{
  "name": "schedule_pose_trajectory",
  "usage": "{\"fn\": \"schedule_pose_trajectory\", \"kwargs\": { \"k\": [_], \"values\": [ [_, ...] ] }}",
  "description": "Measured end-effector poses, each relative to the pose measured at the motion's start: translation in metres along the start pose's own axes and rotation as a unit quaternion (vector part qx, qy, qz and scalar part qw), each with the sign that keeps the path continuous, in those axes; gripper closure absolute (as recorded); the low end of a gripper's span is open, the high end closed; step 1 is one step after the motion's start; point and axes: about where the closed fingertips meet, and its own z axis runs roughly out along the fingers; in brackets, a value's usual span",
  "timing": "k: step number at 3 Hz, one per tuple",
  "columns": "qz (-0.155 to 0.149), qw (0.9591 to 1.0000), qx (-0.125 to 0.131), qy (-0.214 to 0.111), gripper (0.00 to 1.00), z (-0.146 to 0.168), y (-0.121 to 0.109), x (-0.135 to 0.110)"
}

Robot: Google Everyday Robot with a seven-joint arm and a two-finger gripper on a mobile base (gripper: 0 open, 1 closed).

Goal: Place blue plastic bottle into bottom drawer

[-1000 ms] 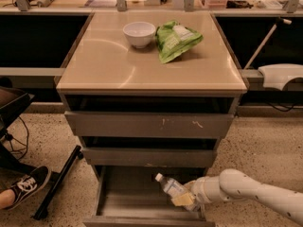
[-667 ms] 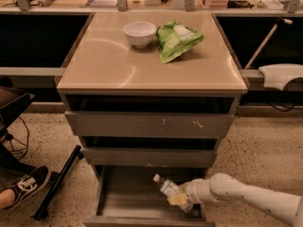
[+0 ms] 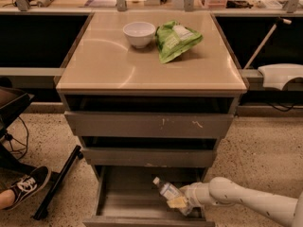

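The blue plastic bottle [image 3: 166, 189] is a small clear bottle with a white cap and a white-and-blue label. It lies tilted, cap pointing up-left, over the floor of the bottom drawer [image 3: 128, 203], which is pulled out at the foot of the cabinet. My gripper [image 3: 179, 201] comes in from the lower right on a white arm and is shut on the bottle's lower end, inside the drawer near its right side. Whether the bottle touches the drawer floor cannot be told.
On the beige cabinet top [image 3: 104, 65] stand a white bowl [image 3: 139, 33] and a green crinkly snack bag [image 3: 176, 40]. Two upper grey drawers [image 3: 147, 125] are above. A person's shoe [image 3: 26, 187] and a black pole [image 3: 57, 183] are at lower left.
My gripper with the bottle has moved a little to the left and slightly deeper into the drawer. Nothing else has moved.
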Motion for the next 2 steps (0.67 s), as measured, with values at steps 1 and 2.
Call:
{"fn": "schedule_pose_trajectory", "kwargs": {
  "k": [1, 2],
  "values": [
    [-0.014, 0.9996, -0.023, 0.002, 1.00, 0.041, 0.000, 0.005],
    [-0.025, 0.9986, -0.046, 0.001, 1.00, 0.103, -0.008, 0.003]
  ]
}}
